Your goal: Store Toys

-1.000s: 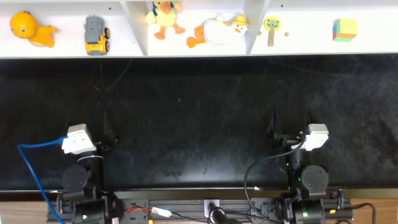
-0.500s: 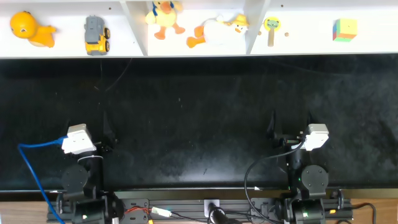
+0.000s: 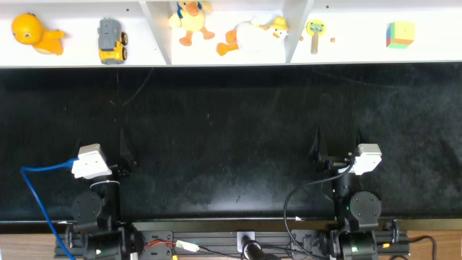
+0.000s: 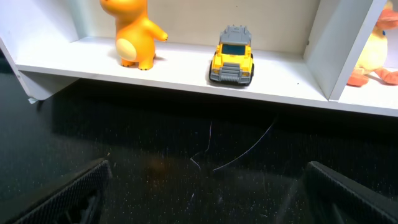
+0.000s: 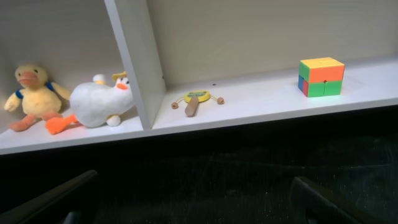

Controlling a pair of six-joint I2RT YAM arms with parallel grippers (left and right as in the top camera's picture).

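Several toys stand in a white shelf (image 3: 231, 58) at the table's far edge. From left to right they are an orange dinosaur figure (image 3: 36, 32) (image 4: 134, 31), a yellow truck (image 3: 112, 41) (image 4: 233, 56), a yellow plush duck (image 3: 191, 20) (image 5: 31, 93), a white plush goose (image 3: 253, 36) (image 5: 96, 106), a small rattle drum (image 3: 315, 32) (image 5: 196, 101) and a colour cube (image 3: 401, 34) (image 5: 321, 76). My left gripper (image 3: 105, 148) (image 4: 205, 199) and right gripper (image 3: 336, 148) (image 5: 186, 205) hover well above the black mat near the front, both open and holding nothing.
The black mat (image 3: 231, 130) spreads between the arms and the shelf with nothing lying on it. White dividers (image 5: 134, 62) split the shelf into compartments. A blue cable (image 3: 40, 184) loops beside the left arm's base.
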